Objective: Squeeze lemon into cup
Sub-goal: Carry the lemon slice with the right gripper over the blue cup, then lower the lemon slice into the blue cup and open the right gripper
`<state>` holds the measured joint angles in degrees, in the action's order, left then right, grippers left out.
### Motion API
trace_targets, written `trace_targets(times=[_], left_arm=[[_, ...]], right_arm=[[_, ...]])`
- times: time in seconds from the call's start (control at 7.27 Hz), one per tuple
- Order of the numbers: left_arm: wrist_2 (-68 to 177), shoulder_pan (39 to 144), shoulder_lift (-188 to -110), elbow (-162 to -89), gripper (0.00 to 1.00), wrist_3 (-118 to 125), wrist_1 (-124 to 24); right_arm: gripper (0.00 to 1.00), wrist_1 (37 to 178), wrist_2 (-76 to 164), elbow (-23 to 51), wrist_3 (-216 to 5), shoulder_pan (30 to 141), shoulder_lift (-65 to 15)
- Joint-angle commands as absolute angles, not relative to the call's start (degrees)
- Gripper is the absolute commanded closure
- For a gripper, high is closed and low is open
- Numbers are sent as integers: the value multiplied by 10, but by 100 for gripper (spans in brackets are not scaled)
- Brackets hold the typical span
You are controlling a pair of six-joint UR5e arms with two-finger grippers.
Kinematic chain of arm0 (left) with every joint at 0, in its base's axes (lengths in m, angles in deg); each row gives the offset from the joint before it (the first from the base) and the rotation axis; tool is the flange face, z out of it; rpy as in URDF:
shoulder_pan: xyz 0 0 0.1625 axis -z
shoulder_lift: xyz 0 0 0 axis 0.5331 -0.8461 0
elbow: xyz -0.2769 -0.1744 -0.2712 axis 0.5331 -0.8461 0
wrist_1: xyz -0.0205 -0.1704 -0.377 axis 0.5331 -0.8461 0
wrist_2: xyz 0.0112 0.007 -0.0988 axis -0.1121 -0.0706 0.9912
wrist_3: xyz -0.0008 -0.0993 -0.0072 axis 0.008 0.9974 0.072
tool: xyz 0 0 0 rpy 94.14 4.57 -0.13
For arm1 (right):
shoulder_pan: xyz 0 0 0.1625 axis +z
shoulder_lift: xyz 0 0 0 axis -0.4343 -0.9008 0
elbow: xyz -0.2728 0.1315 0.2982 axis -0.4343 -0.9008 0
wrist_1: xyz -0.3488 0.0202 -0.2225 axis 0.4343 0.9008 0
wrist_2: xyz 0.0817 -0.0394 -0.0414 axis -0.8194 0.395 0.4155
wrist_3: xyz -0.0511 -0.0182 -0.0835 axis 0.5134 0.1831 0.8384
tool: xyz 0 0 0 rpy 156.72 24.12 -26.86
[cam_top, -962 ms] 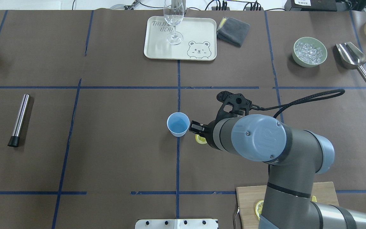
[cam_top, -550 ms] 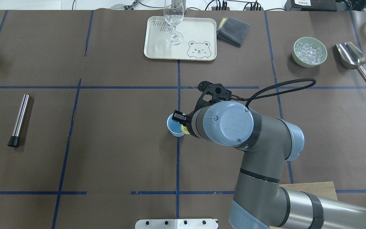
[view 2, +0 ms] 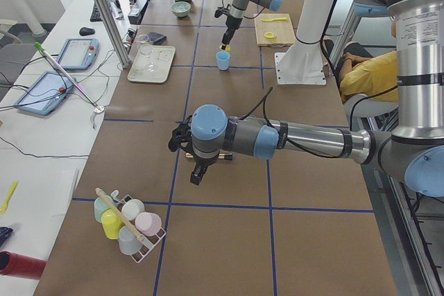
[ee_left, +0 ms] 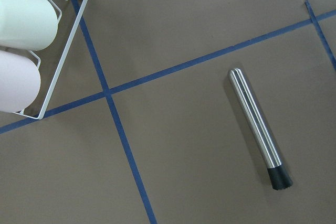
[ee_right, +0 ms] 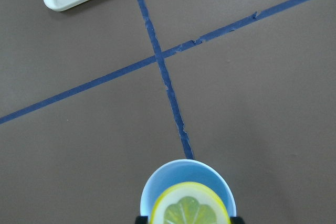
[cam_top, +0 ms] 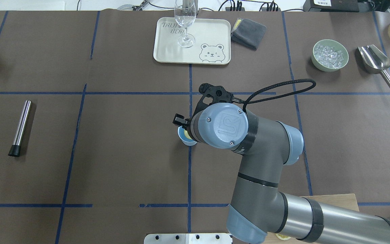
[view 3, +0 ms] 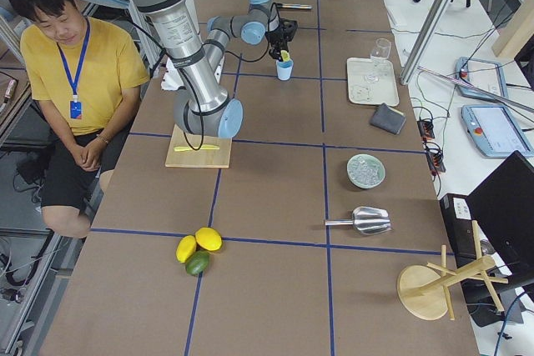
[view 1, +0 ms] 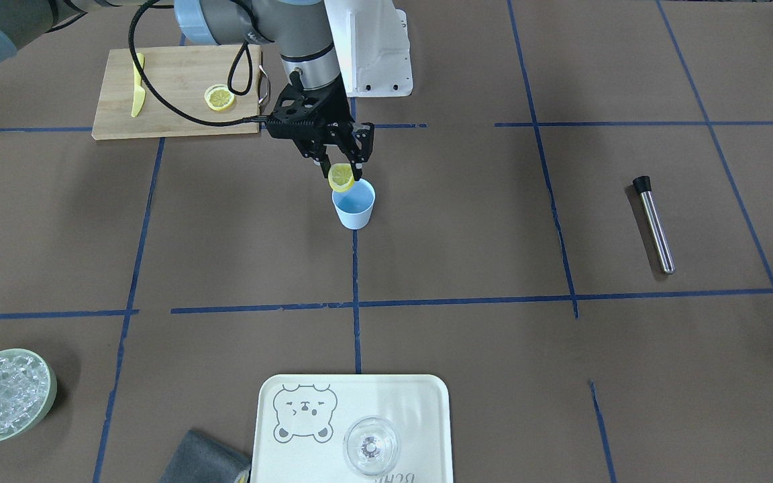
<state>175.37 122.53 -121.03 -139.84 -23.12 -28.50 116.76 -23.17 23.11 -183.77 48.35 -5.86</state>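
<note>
Nearer than the cup (view 1: 354, 206): a tray (view 1: 437, 416) bearing a glass (view 1: 371, 446). The cup stands upright on a blue tape line. Just above its mouth the lemon (view 1: 341, 177) is held on edge, clamped between the jaws of the right gripper (view 1: 342, 169). Beyond the cup: a cutting board (view 1: 172, 114) with a second slice (view 1: 219, 98). Left gripper (view 2: 196, 175), well apart from the cup: jaw state cannot be told.
</note>
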Motion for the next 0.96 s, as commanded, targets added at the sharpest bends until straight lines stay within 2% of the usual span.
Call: trace_targets(times=[0.0,0.41,0.69,0.83], left_arm=[[1754,1226,-1210,-1399,0,-231,-285],[1765,1227,-1210,-1401,0,-231,-284],[1765,1227,-1210,-1403,0,-231,-283],[1765,1228,-1210,-1403,0,-231,-283]], right_arm=[[40,1167,-232,210,-1837,484,-48],[36,1165,-232,198,-1838,484,-47],[22,1165,-232,195,-1837,484,-47],[18,1165,-233,194,-1837,484,-47]])
